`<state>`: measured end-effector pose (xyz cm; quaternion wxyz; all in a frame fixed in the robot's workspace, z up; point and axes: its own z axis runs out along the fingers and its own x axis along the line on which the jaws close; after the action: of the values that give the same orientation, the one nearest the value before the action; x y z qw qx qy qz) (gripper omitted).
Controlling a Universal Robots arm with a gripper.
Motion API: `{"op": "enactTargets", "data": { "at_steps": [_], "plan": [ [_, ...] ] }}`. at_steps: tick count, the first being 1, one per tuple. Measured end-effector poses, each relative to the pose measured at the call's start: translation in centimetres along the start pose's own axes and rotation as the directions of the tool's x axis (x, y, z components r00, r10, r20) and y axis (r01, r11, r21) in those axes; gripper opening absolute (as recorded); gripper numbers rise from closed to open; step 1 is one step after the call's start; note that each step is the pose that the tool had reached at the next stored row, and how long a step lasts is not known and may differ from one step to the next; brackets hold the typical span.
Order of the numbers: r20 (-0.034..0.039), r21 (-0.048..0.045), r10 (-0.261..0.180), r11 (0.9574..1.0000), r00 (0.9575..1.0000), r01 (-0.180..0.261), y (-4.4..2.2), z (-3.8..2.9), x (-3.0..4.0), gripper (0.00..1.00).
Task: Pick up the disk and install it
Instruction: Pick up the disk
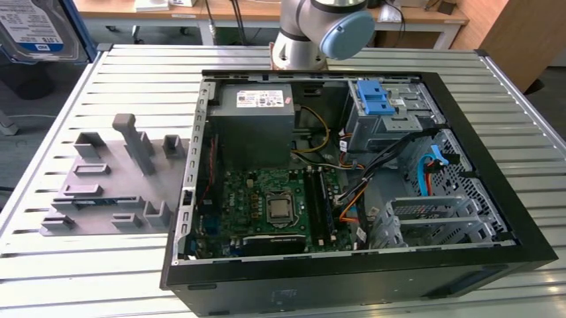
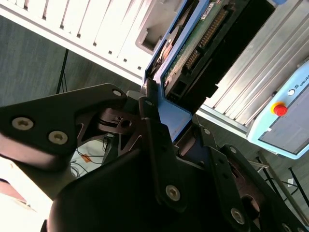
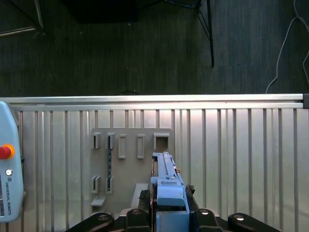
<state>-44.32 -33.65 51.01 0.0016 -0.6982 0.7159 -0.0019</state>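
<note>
Black fingers (image 2: 149, 125) of the gripper (image 2: 171, 113) clamp narrowly on the blue carrier end of the disk (image 2: 193, 53), whose green circuit side shows in the second wrist view. In the first wrist view the disk (image 3: 166, 176) stands edge-on over the grey slotted holder (image 3: 128, 150), which lies flat on the ribbed metal table (image 3: 241, 159). In the exterior view the disk (image 1: 36, 30) hangs clear of the holder (image 1: 115, 179), label side showing. An open computer case (image 1: 495, 199) sits just beside the holder on the exterior view's right, its blue-latched drive cage (image 1: 389, 109) on the side away from the holder.
</note>
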Motion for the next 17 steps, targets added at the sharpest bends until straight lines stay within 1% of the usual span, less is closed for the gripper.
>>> {"op": "enactTargets", "data": {
  "at_steps": [17],
  "plan": [
    [0.0000, 0.0000, 0.000, 1.0000, 1.0000, 0.000, -0.67, 0.00, -0.02, 0.36]
  ]
}}
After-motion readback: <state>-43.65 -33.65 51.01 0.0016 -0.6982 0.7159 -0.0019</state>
